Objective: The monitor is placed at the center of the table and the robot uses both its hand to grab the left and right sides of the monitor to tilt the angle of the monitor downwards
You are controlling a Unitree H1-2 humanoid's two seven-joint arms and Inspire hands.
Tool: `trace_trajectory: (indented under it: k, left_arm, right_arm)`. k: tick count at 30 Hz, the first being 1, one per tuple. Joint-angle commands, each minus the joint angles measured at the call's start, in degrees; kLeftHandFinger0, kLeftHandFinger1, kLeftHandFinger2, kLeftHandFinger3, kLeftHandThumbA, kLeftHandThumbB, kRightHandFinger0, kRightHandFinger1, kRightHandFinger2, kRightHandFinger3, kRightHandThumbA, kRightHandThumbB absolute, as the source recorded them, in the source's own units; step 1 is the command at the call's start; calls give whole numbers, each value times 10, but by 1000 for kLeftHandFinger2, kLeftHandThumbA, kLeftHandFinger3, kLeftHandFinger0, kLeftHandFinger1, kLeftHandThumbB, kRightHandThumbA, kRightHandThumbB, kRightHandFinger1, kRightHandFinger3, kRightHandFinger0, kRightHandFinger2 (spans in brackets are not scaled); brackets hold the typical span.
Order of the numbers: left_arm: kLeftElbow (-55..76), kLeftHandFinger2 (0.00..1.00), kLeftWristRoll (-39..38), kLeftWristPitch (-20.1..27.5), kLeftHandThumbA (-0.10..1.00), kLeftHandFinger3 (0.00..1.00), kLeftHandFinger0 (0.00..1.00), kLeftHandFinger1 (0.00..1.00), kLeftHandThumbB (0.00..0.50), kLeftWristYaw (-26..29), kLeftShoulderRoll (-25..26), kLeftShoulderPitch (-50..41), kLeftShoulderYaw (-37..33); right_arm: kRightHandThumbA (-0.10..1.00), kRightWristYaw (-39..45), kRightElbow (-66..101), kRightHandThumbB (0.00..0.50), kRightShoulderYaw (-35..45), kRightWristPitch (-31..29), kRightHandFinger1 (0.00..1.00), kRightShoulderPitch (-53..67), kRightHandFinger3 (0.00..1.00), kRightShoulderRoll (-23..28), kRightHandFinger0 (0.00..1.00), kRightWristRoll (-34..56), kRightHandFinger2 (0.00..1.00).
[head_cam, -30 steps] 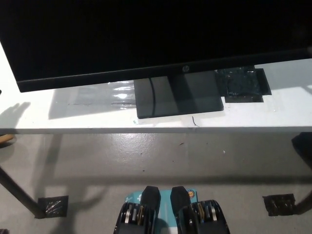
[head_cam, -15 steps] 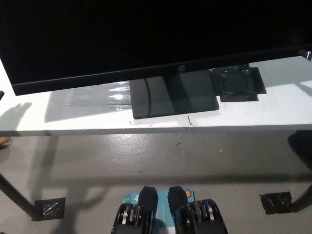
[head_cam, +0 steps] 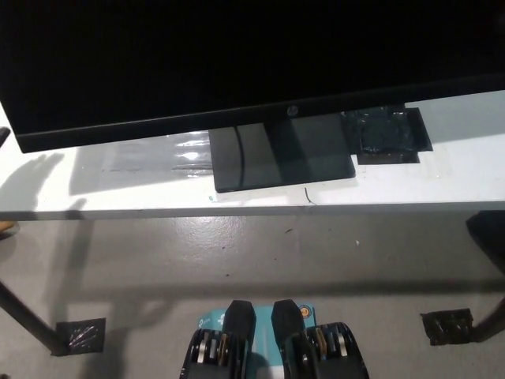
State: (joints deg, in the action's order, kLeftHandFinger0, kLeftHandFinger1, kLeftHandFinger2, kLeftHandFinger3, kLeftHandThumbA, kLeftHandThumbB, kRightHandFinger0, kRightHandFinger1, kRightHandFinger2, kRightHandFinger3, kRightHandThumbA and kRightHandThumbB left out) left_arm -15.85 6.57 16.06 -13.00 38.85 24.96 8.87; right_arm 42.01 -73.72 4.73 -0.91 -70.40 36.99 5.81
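Hands: only a dark tip of the white left hand shows at the left edge of the head view, and the black right hand does not show, so whether they are open or closed, or hold anything, cannot be told.
Shadow at left: a grey shadow (head_cam: 35, 170) with a ragged upper edge lies on the bench just below the monitor's lower left corner.
Monitor: the monitor (head_cam: 237, 55) stands on the bench, its dark screen filling the upper part of the view and running off the top and right edges; its lower edge slopes slightly up toward the right.
Logo: a small pale logo (head_cam: 294, 111) sits on the bottom bezel, above the stand.
Stand base: a dark rectangular stand base (head_cam: 280, 158) rests flat on the bench under the middle of the screen.
Black patch: a black taped patch (head_cam: 387, 134) lies just beside the base on its right.
Clear film: a shiny clear film (head_cam: 158, 154) lies just left of the base.
Bench: the white bench (head_cam: 442, 174) runs across the whole view.
Floor: the grey floor (head_cam: 237, 260) lies below it, with a dark bench leg (head_cam: 28, 316) at lower left set on a black floor tape patch (head_cam: 79, 335).
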Motion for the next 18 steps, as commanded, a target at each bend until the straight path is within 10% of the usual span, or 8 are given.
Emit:
trace_trajectory:
  k: [1, 5, 7, 13, 14, 18]
  left_arm:
    - [5, 1000, -15, -1, 773, 1000, 1000, 1000, 448, -17, 32, 30, 0]
    - [9, 1000, -5, -10, 795, 1000, 1000, 1000, 466, -19, 32, 36, -6]
    - [9, 1000, 25, -7, 817, 1000, 1000, 1000, 449, -23, 39, 56, -24]
    - [7, 1000, 23, -41, 777, 1000, 1000, 1000, 463, -44, 46, 88, -45]
    - [-14, 1000, 39, -36, 720, 1000, 1000, 1000, 459, -54, 48, 128, -65]
    - [-55, 1000, 64, -12, 668, 1000, 1000, 1000, 425, -51, 48, 172, -99]
  right_arm:
    - [723, 53, 34, 499, -3, -9, 1000, -59, 1000, 21, 1000, 12, 1000]
    - [704, 34, 41, 500, -12, -30, 1000, -63, 1000, 22, 1000, 1, 1000]
    - [599, 20, 54, 362, -29, -46, 1000, -74, 1000, 19, 1000, -17, 1000]
    - [575, 19, 57, 321, -55, -60, 1000, -86, 1000, 19, 1000, -32, 1000]
    - [583, 23, 54, 459, -56, -50, 1000, -91, 1000, 11, 1000, -29, 1000]
    - [617, 17, 51, 500, -68, -52, 1000, -87, 1000, 5, 1000, -41, 1000]
